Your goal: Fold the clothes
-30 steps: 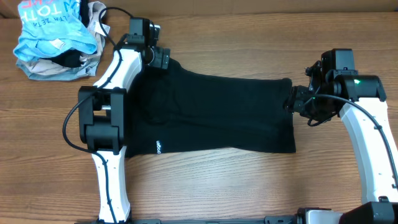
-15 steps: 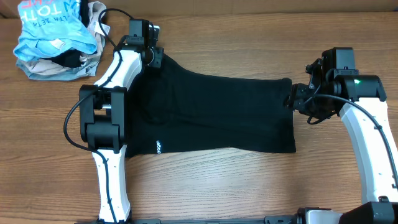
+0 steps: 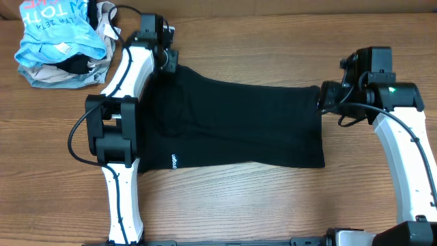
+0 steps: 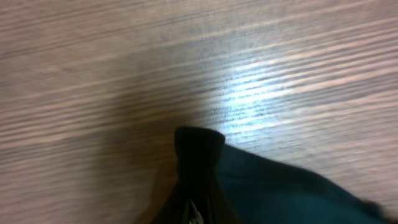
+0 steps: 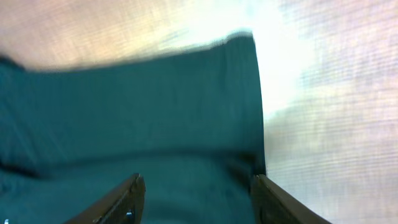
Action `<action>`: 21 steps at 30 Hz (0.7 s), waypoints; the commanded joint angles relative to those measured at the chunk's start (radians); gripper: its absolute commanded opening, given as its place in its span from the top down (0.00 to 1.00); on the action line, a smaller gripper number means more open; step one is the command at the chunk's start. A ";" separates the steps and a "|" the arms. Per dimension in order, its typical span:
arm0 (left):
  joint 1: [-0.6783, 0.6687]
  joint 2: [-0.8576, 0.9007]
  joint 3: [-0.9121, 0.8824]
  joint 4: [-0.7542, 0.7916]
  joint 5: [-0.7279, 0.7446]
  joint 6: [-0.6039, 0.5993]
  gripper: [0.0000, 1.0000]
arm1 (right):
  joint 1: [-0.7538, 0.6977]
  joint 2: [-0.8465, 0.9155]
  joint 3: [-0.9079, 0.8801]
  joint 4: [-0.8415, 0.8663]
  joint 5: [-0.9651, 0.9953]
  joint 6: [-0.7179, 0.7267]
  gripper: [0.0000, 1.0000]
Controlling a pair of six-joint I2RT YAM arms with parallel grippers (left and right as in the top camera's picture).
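The clothes, a black T-shirt, lie spread flat across the middle of the table, with a small white logo near the front left. My left gripper sits at the shirt's back left corner. In the left wrist view the left gripper is shut, and dark fabric bunches up out of it. At the shirt's right edge my right gripper stands over the hem. Its fingers are apart in the right wrist view, with shirt fabric under and between them.
A light-blue garment with white lettering lies bunched on a beige garment at the back left corner, close to the left arm. Bare wooden table shows in front of the shirt and to its right.
The left gripper has gone from open to shut on the shirt's back left corner. The right gripper has moved slightly toward the back along the shirt's right edge.
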 commanded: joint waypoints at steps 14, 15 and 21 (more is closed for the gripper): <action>-0.036 0.001 0.434 -0.487 -0.010 -0.040 0.96 | -0.005 0.362 0.015 0.435 0.039 -0.063 0.41; -0.040 0.001 0.433 -0.499 -0.011 -0.040 0.96 | -0.005 0.385 0.015 0.460 0.039 -0.063 0.41; -0.051 0.001 0.433 -0.527 -0.010 -0.041 0.96 | -0.005 0.488 0.015 0.554 0.081 -0.063 0.41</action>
